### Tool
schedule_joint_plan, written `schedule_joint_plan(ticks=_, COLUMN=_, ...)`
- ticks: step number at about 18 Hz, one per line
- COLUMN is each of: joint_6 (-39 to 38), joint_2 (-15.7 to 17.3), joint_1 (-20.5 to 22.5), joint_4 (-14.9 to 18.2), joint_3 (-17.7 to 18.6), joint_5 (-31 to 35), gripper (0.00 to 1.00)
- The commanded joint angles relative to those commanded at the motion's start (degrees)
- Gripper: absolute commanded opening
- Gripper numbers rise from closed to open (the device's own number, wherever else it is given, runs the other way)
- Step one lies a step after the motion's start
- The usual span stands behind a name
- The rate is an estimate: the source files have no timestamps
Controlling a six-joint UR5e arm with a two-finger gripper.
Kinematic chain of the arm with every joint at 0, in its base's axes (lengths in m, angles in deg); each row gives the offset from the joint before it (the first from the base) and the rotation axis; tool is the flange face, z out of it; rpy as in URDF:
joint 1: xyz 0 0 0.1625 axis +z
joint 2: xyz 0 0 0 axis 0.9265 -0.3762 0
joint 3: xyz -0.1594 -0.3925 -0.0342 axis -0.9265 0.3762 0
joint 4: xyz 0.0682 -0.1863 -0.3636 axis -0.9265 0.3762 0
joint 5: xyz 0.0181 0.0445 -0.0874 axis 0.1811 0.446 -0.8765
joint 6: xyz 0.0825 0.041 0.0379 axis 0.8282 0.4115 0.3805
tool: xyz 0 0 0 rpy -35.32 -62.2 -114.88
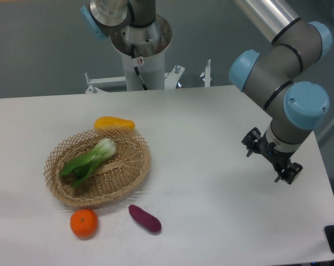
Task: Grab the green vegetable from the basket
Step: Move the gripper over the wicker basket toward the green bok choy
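White counter (pixel 211 127) seen before grey wall. Green vegetable (pixel 89 162) laid inside basket (pixel 134 166) at counter's left, pale stem end toward upper right, leaves toward lower left. Gripper (pixel 271 160) held at far right, well apart from basket; jaws are open. Yellow vegetable (pixel 114 123) seen touching basket's far rim; orange (pixel 83 223) and purple sweet potato (pixel 144 218) placed near front rim. No legible writing found.

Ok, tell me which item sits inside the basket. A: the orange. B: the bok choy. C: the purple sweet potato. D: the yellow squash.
B: the bok choy lies inside the basket, while the other three rest on the table outside its rim.
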State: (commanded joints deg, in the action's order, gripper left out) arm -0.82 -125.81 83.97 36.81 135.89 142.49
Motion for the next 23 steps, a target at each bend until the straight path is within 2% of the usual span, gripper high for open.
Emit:
schedule_joint_plan(ticks=7, joint_6=-3.2, joint_2=0.1, joint_1=-1.4, joint_4=0.0, joint_3=0.0, joint_5=-0.1, gripper=1.0)
schedule_joint_plan(ticks=9, joint_6=-5.7, joint_2=0.6, joint_1=-1.6, joint_4=0.2, joint_3=0.7, joint_5=-2.3, gripper=1.0)
schedule_joint_plan(ticks=12, joint_6=-11.8, joint_2=3.1, joint_1=-1.8, joint_4=-0.1, joint_3=4.1, joint_5=-6.6, gripper=1.0)
schedule_joint_plan(ticks=17, joint_6=-16.1, joint_2=7.2, joint_1=-6.4, joint_4=-0.6, joint_3=10.2, joint_5=-6.9, gripper=1.0)
schedule_joint_plan(ticks=19, joint_6=-16.5, joint_2=9.4, joint_1=-8.6, joint_4=-2.3, joint_3=14.1, joint_5=-6.8, gripper=1.0)
schedule_joint_plan(ticks=23, joint_6=-19.2, joint_2=12.9, joint_1=-13.5, joint_4=-9.1, joint_3=21.5, joint_5=-6.8, gripper=1.0)
